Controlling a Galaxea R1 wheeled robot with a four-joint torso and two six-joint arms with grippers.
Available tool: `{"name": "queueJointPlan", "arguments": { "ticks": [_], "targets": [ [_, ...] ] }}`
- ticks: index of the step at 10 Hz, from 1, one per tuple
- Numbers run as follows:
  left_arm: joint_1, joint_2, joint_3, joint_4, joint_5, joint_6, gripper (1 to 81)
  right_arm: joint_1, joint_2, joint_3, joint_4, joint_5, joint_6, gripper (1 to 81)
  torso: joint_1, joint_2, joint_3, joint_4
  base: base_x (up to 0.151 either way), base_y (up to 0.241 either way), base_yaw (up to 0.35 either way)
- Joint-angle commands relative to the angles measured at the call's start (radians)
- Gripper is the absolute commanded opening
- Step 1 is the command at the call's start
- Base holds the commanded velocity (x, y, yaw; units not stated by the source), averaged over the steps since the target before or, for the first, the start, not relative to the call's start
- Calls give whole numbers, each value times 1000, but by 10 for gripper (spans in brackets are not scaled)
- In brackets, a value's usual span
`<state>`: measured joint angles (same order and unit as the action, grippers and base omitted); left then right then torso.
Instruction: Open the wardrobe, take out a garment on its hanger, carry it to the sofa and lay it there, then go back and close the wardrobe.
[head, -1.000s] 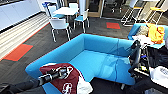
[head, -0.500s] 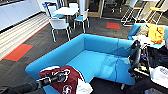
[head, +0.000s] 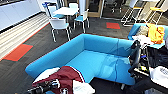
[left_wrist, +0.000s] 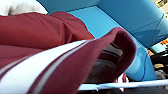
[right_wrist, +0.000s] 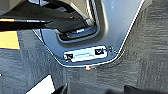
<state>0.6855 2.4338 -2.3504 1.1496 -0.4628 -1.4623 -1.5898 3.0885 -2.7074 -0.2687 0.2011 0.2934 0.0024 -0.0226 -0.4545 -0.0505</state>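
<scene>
I cannot tell how the jaws of the left gripper (head: 53, 85) stand: it is a dark shape low in the head view, pressed against maroon cloth, and the cloth hides its tips. The right gripper's jaws are fully open; its wrist camera looks down past the robot's own grey base (right_wrist: 105, 37) onto dark grey carpet (right_wrist: 147, 62), with an orange patch (right_wrist: 8, 40) at one edge.

Right at the left gripper lies the garment (head: 66, 77), a maroon varsity jacket with white sleeves, bunched at the near end of the sofa (head: 100, 60). One white sleeve (head: 46, 73) lies over the sofa's near arm, another white part (head: 82, 88) hangs toward the robot. From the left wrist the jacket (left_wrist: 45, 37) is very close: maroon folds, a broad white stripe with thinner ones beside it, and a thin white bar (left_wrist: 130, 84) under the cloth, which may be the hanger. Blue sofa cushion (left_wrist: 105, 22) shows just behind it.

The sofa is bright blue and L-shaped, its seat bare beyond the jacket. Behind it stand a white table (head: 65, 10) and white chairs (head: 59, 25) on dark carpet with orange squares (head: 18, 52). Farther right, an orange garment (head: 155, 33) lies on another blue seat (head: 136, 28).
</scene>
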Motion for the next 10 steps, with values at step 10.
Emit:
{"name": "queueJointPlan", "arguments": {
  "ticks": [10],
  "targets": [
    [490,263,-650,2,-74,111,811,-19,6,-14,-7,-61,1,811,-1,0,1,0,0,0,0]
  ]
}}
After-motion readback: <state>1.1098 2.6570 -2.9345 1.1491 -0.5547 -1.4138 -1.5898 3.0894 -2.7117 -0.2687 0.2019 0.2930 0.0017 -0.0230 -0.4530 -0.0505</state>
